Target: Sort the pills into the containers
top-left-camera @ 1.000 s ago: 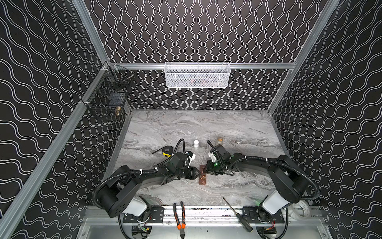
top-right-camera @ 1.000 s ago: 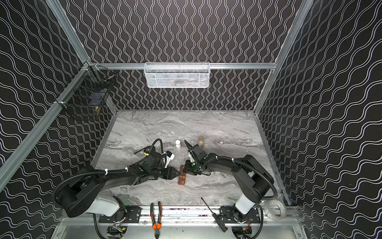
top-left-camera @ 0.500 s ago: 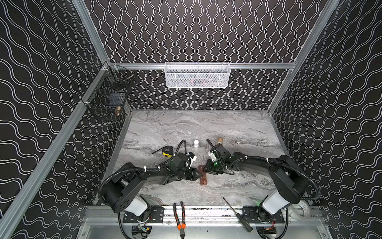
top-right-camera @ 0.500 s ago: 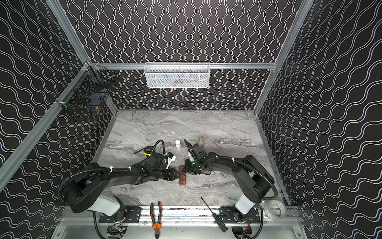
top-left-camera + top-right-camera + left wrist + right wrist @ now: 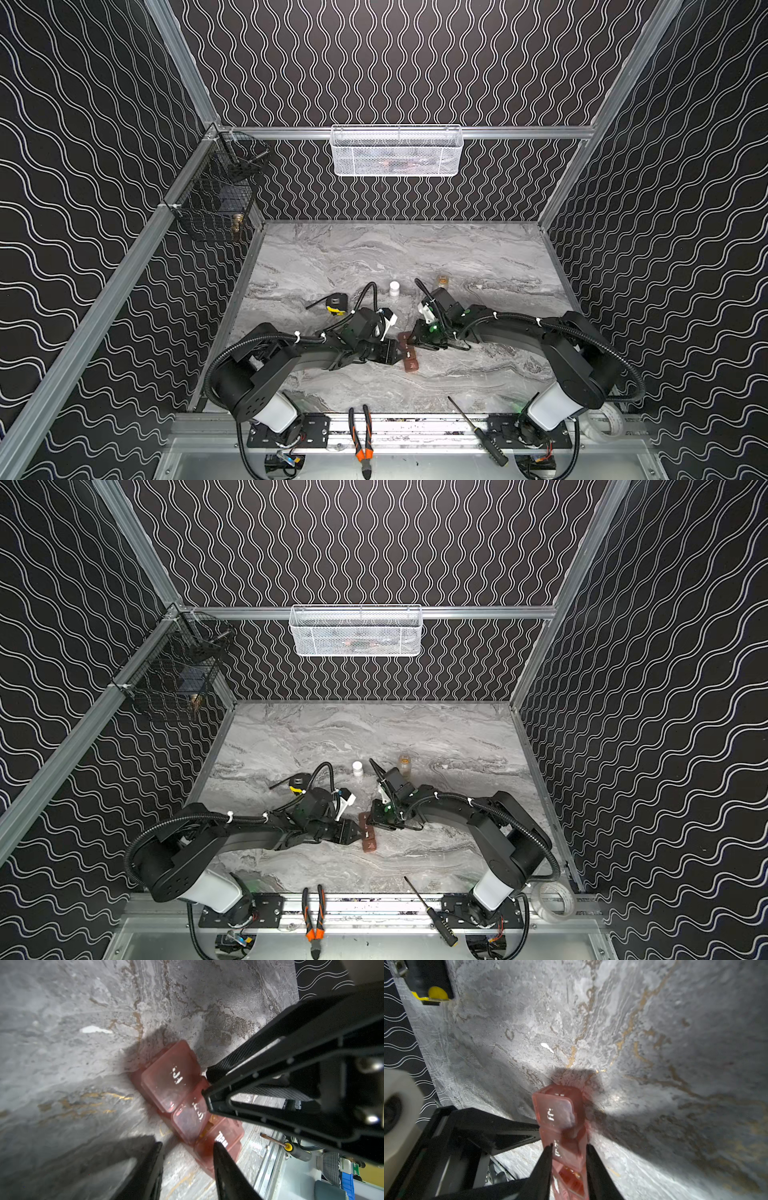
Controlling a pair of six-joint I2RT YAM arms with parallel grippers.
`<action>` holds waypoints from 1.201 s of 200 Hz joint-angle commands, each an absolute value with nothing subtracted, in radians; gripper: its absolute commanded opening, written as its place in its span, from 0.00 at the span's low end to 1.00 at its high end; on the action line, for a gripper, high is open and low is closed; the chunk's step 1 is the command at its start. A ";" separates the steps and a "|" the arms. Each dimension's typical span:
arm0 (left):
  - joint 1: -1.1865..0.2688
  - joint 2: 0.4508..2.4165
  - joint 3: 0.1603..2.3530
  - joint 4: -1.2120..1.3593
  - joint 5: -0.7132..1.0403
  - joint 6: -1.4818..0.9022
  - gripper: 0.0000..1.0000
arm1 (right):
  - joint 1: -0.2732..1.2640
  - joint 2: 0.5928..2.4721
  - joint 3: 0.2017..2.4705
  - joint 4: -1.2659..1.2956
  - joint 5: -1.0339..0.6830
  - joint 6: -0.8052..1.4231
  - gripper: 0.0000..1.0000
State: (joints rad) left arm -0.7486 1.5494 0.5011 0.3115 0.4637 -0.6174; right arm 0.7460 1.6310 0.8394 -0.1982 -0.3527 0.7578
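The left jaws stood apart with nothing clamped between them. In the left wrist view one of their fingertips lay over a white-marked lid of the containers, while its partner hung beside the strip over bare table. The right jaws were only narrowly parted. In the right wrist view their fingertips flanked the strip, one along each long edge, but I could not tell whether they pressed on it or merely hovered close over it. The containers were a reddish-brown translucent strip of joined square lidded compartments with worn white marks. In both top views the strip rested on the grey marble table near its front middle, its length running roughly front to back. The left arm reached it from the left and the right arm from the right, so the two pairs of fingertips nearly met over it. Farther back on the table stood a small white bottle and, near it to the right, a small amber bottle. A black-and-yellow tape measure lay behind the left arm. Along the front rail lay orange-handled pliers and a screwdriver, with a roll of clear tape by the right arm's base. A white mesh basket hung at the back and a black wire basket at the left.
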 commanded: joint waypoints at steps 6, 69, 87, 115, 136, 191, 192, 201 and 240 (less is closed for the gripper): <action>-0.750 1.557 0.512 0.297 0.456 -0.595 0.43 | 0.747 1.607 0.836 -0.199 -0.357 0.747 0.35; -0.750 1.557 0.516 0.260 0.445 -0.586 0.42 | 0.747 1.542 0.818 -0.247 -0.383 0.688 0.39; -0.752 1.552 0.520 0.250 0.443 -0.582 0.41 | 0.747 1.533 0.795 -0.258 -0.385 0.672 0.36; -0.753 1.549 0.523 0.245 0.447 -0.585 0.41 | 0.743 1.531 0.767 -0.261 -0.404 0.660 0.32; -0.755 1.548 0.524 0.245 0.449 -0.589 0.41 | 0.743 1.535 0.768 -0.258 -0.416 0.650 0.32; -0.771 1.568 0.514 0.310 0.466 -0.640 0.39 | 0.743 1.573 0.769 -0.244 -0.455 0.623 0.26; -0.772 1.568 0.514 0.311 0.465 -0.641 0.39 | 0.743 1.574 0.768 -0.243 -0.455 0.623 0.26; -0.773 1.568 0.514 0.314 0.466 -0.645 0.39 | 0.743 1.580 0.763 -0.236 -0.458 0.624 0.25; -0.775 1.556 0.511 0.301 0.463 -0.652 0.36 | 0.743 1.598 0.759 -0.216 -0.471 0.618 0.23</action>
State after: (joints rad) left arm -0.7738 1.5639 0.5156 0.3038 0.4568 -0.6334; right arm 0.7433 1.5890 0.7609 -0.2398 -0.4545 0.6334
